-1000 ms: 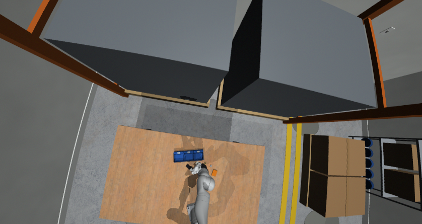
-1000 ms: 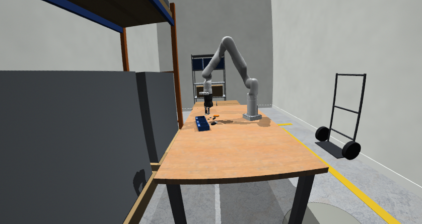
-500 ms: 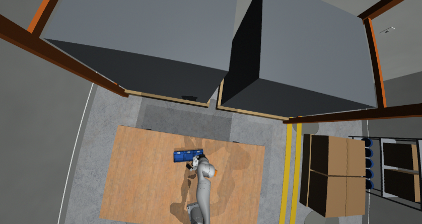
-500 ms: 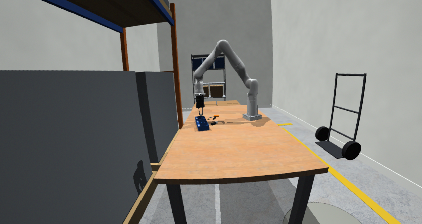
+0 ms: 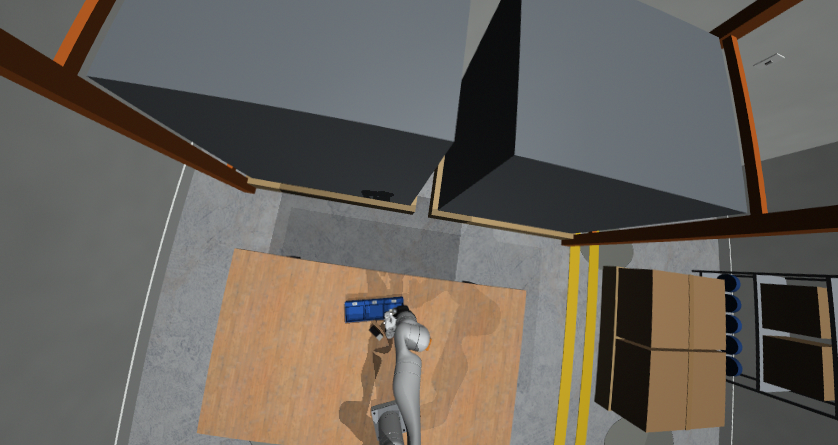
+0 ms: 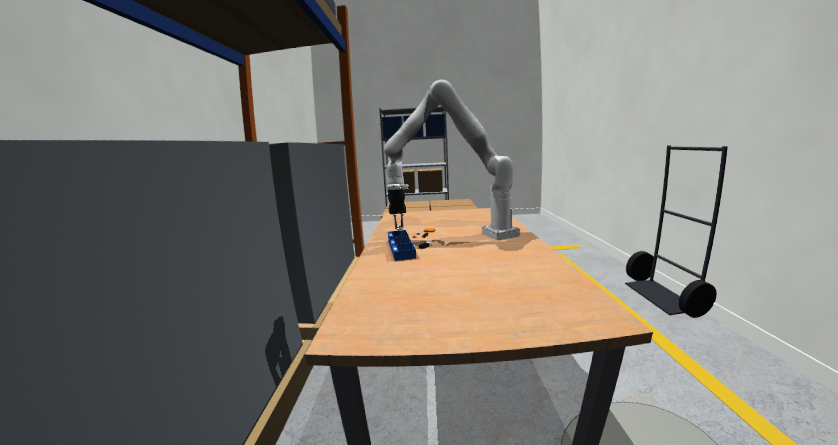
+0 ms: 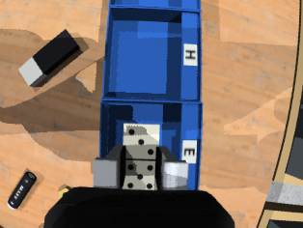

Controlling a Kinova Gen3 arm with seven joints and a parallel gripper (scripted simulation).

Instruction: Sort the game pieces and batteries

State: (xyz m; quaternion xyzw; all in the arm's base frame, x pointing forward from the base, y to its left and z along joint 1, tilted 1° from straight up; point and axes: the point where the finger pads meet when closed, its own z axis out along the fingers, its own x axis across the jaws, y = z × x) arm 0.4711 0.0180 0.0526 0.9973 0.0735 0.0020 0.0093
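End effector [image 6: 398, 227] [image 7: 140, 159] clamped on domino [image 7: 141, 150], above bin E [image 7: 189, 152], lower centre of wrist view; battery [image 7: 21, 190] on tabletop [image 5: 281, 348] [image 6: 469, 301] [image 7: 241, 72], lower left.

- Has a flat wood-grain top on the desk [image 5: 293, 348] [image 6: 469, 301], with dark legs beneath.
- Carries a joined row of blue bins [image 5: 355, 311] [image 6: 404, 254] [image 7: 140, 58], upright, with labels H and E on neighbouring compartments.
- Bears a black-and-white block [image 5: 375, 330] [image 6: 423, 245] [image 7: 50, 58], flat, near the bins, apart from them.
- Holds a black battery [image 6: 425, 235] [image 7: 21, 189] on its side.
- Also supports an orange item [image 5: 430, 343] [image 6: 429, 229], a mostly hidden yellow piece [image 7: 64, 192] and the arm's base [image 5: 375, 411] [image 6: 514, 230].
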